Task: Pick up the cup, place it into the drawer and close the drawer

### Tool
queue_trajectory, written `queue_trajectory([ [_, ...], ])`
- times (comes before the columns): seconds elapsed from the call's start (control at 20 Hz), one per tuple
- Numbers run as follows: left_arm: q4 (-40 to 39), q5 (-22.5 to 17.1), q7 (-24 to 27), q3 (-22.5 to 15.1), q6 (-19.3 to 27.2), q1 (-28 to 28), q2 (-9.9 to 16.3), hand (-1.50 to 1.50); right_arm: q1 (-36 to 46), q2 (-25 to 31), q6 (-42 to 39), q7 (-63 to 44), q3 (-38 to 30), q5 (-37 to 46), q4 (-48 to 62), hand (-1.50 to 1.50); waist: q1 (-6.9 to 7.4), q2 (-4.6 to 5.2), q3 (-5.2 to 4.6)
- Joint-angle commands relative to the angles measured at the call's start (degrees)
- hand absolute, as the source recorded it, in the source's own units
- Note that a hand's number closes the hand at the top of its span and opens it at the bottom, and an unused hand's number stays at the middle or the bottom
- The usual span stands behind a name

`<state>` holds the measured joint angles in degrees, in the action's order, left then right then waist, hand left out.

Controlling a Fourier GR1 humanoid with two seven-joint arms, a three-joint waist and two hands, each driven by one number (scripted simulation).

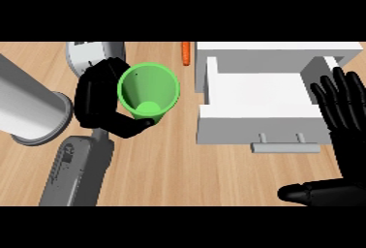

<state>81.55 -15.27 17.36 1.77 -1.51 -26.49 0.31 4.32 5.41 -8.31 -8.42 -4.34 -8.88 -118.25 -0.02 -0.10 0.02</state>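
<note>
Pale wooden countertop [178,169] fills the frame, its planks running under everything I see. At the far left a large grey cylinder with a wide rim [28,109] lies slanting from the upper left edge down toward the middle left. Just right of its rim comes my left forearm [79,172], grey, rising from the lower left. My left hand [100,104] is curled round the bright green plastic cup [148,89], fingers behind its left wall and thumb hooked under its base; the cup is tilted so its open mouth faces up at me. Behind the hand, at the upper left, a grey and white rounded appliance [93,53] shows partly at the top edge, very near my fingers.

Right of the cup lies a strip of bare wood, with a small orange object [186,53] at the top centre, just beside the white cabinet block [279,51]. The white drawer [257,104] is pulled open toward me, its inside bare white, its front panel carrying a grey bar handle [284,144]. The cup sits left of the drawer, apart from it, its rim near the drawer's left wall.

At the right edge my right hand [343,126] is open, fingers straight and pointing up, overlapping the drawer's right side. Wide bare wood spreads below the drawer across the lower middle.
</note>
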Motion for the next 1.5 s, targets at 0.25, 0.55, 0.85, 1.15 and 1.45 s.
queue_trajectory([
  [0.25,-3.2,3.9,-9.9,-4.8,13.6,-16.8,-0.3,1.50,2.5,1.0,0.0,-1.2,-0.9,-0.4,1.2,-1.50,-0.43,0.10,0.00],
  [0.55,-13.6,3.3,-7.6,-3.0,13.0,-24.6,-0.3,1.50,-0.9,-0.2,-0.6,1.3,0.0,0.6,0.9,-1.50,-0.58,0.19,-0.01],
  [0.85,-23.0,2.3,-6.1,-6.6,16.1,-30.2,-0.3,1.50,-1.0,0.7,-2.2,2.6,-2.2,-2.1,2.1,-1.50,-1.08,0.31,0.00],
  [1.15,-33.4,0.3,-4.8,-7.8,21.0,-38.1,-0.3,1.50,2.5,-1.1,1.1,-0.5,1.4,1.6,1.3,-1.50,-1.57,0.43,-0.01],
  [1.45,-40.8,-6.8,-1.9,-14.3,24.6,-42.1,-0.3,1.50,3.5,-0.5,0.8,-1.5,0.8,0.6,1.5,-1.50,-2.31,0.50,0.00],
])
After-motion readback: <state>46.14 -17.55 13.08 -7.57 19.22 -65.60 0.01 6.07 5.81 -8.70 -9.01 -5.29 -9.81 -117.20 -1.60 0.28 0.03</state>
